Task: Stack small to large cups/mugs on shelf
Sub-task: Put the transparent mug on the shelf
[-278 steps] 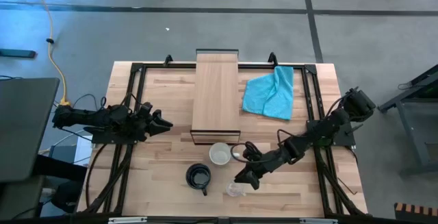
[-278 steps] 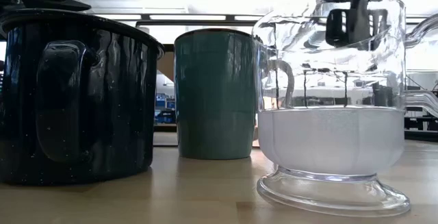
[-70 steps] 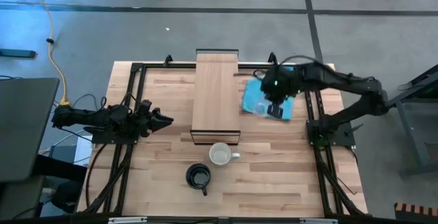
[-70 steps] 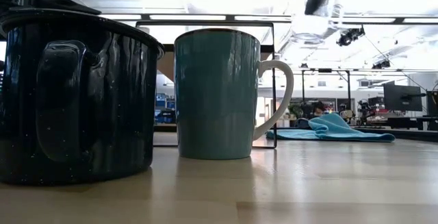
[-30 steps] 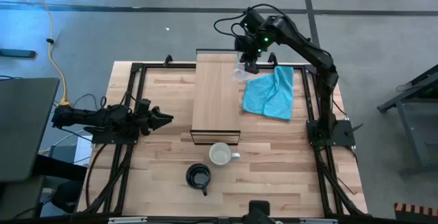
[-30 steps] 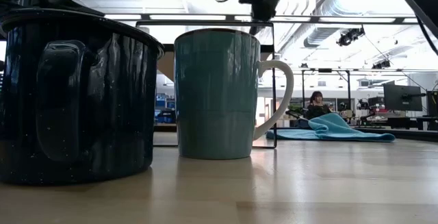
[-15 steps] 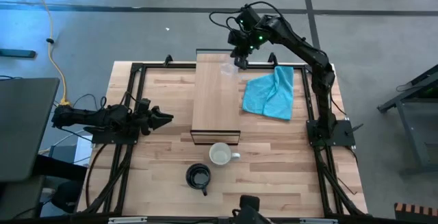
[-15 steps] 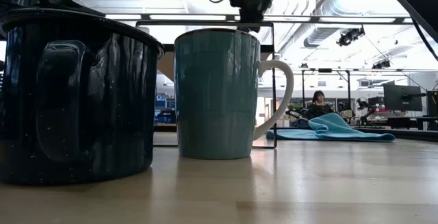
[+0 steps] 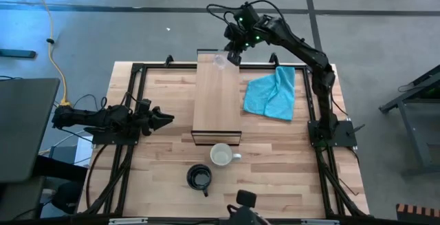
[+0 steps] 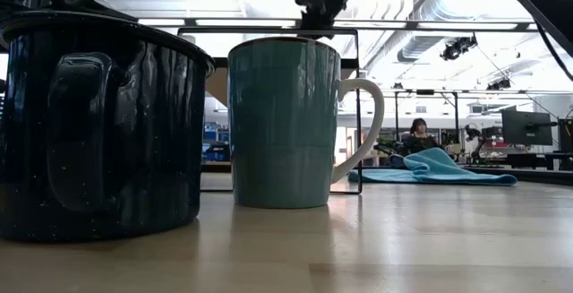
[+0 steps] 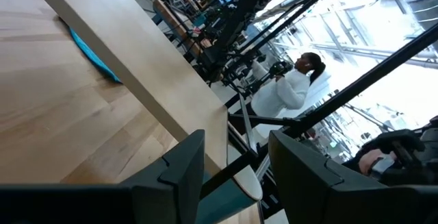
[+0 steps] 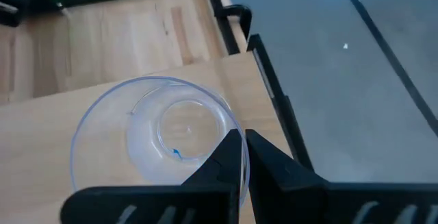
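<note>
The right gripper (image 9: pixel 229 58) pinches the rim of the clear glass cup (image 12: pixel 159 136) between closed fingers, above the shelf (image 9: pixel 216 94) at its far end. The white mug (image 9: pixel 221 155) and black mug (image 9: pixel 199 177) stand near the surface's (image 9: pixel 165 163) front edge. The left gripper (image 9: pixel 163 119) waits near the left edge, fingers partly apart, empty.

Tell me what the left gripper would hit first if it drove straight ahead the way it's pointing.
Judging by the high view, the open left gripper aims across the table at the shelf, probably its side near the front end. Depth is uncertain.
</note>
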Motion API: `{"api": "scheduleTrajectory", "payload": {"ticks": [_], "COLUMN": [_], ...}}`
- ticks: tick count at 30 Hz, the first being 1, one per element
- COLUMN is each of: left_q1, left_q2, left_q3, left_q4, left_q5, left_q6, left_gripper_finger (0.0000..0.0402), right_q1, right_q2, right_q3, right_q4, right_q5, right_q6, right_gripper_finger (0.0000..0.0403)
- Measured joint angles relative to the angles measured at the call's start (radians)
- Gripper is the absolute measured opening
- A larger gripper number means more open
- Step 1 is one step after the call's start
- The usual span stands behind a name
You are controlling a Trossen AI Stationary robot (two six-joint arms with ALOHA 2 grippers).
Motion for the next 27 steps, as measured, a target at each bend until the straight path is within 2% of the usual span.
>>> {"api": "scheduleTrajectory", "payload": {"ticks": [8, 20, 27], "left_q1": [0.000, 0.000, 0.000], "left_q2": [0.000, 0.000, 0.000], "left_q3": [0.000, 0.000, 0.000], "left_q4": [0.000, 0.000, 0.000], "left_q5": [-0.001, 0.000, 0.000], "left_q6": [0.000, 0.000, 0.000], "left_gripper_finger": [0.0152, 0.0152, 0.0152], "right_q1": [0.000, -0.002, -0.002], "right_q2": [0.050, 0.050, 0.050], "right_q3": [-0.001, -0.001, -0.001], "right_q4": [-0.006, -0.011, -0.006], "right_q5": [-0.001, 0.038, 0.056], "right_q6": [-0.001, -0.014, -0.080], "right_gripper_finger": [0.0000, 0.0000, 0.0000]}}
